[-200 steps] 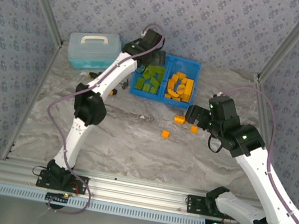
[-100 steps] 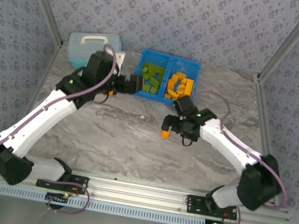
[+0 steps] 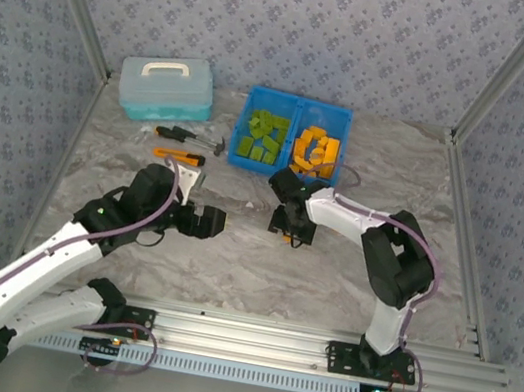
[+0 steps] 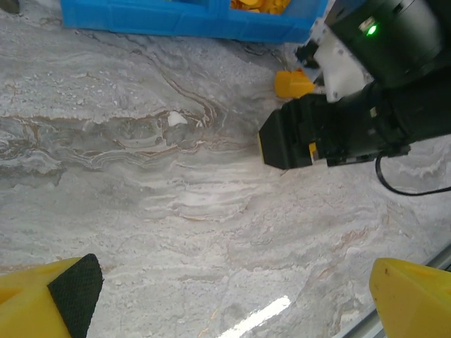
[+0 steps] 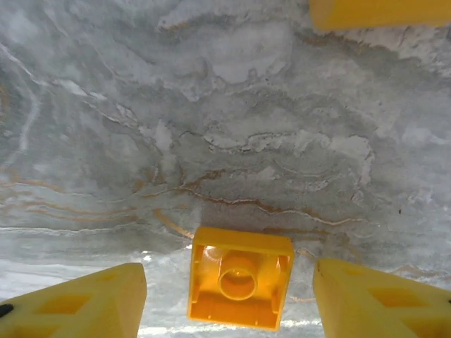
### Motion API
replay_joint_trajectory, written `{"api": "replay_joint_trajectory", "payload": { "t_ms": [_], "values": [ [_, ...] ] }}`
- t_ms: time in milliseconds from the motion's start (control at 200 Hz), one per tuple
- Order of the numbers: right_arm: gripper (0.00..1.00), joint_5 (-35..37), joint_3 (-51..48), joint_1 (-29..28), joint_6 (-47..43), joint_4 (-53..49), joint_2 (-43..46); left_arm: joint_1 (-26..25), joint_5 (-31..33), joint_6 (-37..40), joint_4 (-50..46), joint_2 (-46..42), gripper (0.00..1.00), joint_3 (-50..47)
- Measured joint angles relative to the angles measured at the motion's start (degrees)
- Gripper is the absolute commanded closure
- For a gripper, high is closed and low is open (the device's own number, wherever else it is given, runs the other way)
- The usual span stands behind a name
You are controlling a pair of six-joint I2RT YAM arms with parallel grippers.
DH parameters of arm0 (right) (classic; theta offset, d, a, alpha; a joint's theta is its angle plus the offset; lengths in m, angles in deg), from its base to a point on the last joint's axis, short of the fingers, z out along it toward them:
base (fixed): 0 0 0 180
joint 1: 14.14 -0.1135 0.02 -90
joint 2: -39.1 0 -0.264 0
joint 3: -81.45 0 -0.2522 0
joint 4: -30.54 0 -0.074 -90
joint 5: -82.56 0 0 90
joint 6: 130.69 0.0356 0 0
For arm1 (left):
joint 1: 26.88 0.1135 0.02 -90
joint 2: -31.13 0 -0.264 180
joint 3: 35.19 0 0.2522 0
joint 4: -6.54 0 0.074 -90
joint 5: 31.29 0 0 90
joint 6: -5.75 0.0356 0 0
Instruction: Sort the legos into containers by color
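Note:
The blue bin stands at the back, with olive green legos in its left compartment and orange legos in its right one. An orange lego lies upside down on the table between my right gripper's fingers, with a gap on each side. The right gripper is open and low over it. Another orange lego lies just beyond, also seen beside the right wrist. My left gripper hovers left of centre, open wide and holding nothing.
A light-blue lidded case sits at the back left. An orange-and-black utility knife and a black-handled tool lie in front of it. Metal rails line the near edge, and patterned walls close the sides.
The left arm has pulled back from the bin to the table's left-centre, still open. The right arm has swung left over the loose orange lego, and its jaws have narrowed around it.

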Motion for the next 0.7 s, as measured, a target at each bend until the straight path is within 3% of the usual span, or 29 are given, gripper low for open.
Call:
{"api": "replay_joint_trajectory", "payload": {
  "t_ms": [210, 475, 705],
  "values": [
    [0.67, 1.9, -0.5, 0.0, 1.9, 0.0, -0.5, 0.0, 1.3, -0.4, 0.7, 1.4, 0.01, 0.0],
    [0.68, 5.0, 1.1, 0.0, 1.2, -3.1, 7.2, 0.0, 1.7, -1.3, 1.4, 2.2, 0.01, 0.0],
    [0.67, 8.6, 19.6, 5.4, -6.9, -4.5, 10.0, -0.1, 1.9, -2.4, 2.0, 1.6, 0.01, 0.0]
  ]
}}
